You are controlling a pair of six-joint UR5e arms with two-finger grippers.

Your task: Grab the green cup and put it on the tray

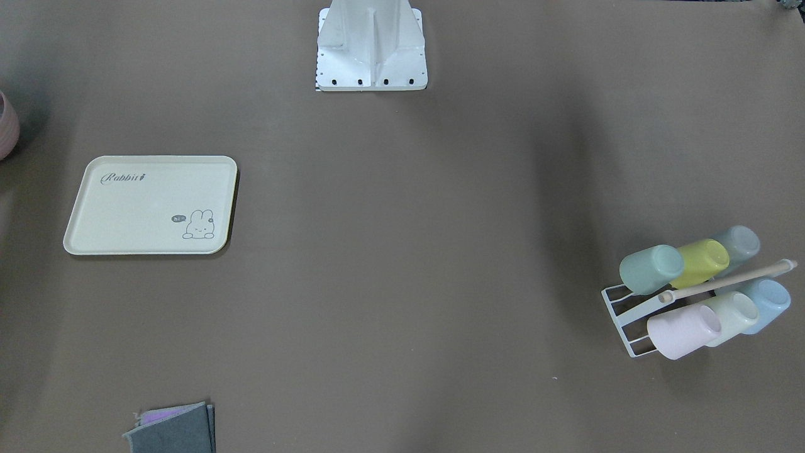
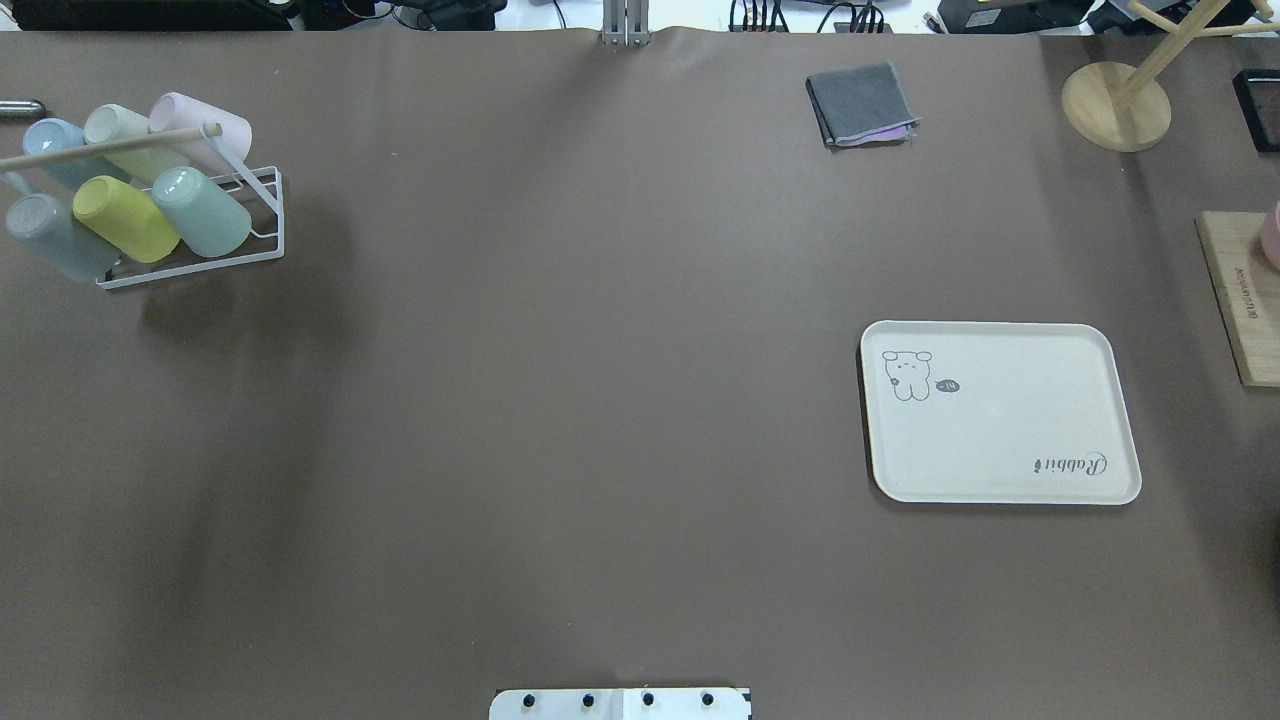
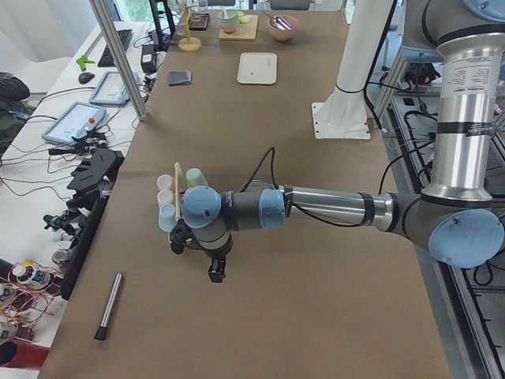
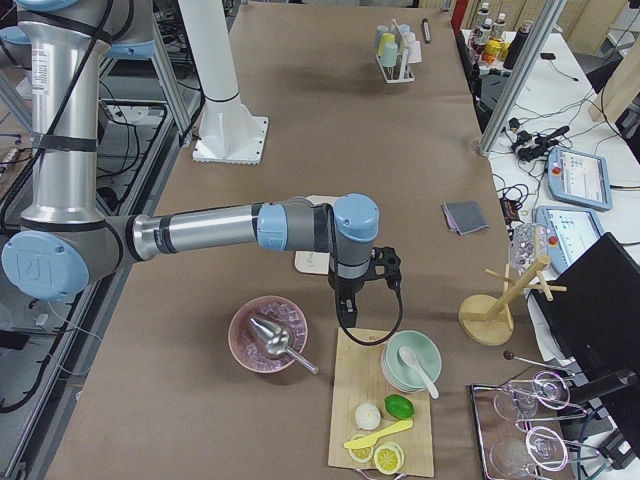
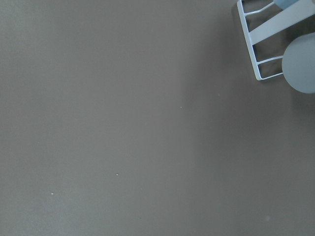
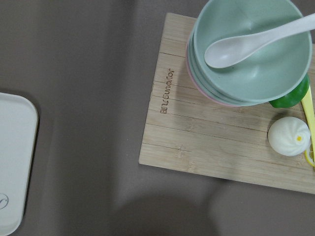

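Green cup (image 2: 205, 212) sits tilted on the white rack (image 2: 281, 215), ten o'clock overhead; tray (image 2: 1000, 430) lies at four o'clock. Only the side views catch left pincer (image 3: 215, 272) and right pincer (image 4: 345, 318). Apart or together, I cannot tell.

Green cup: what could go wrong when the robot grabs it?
The green cup leans on the wire rack right beside the yellow-green cup, so the robot might bump or grab that one. The rack looks light and could get dragged along. The tray is at the table's other end, so the cup might slip during the long carry.
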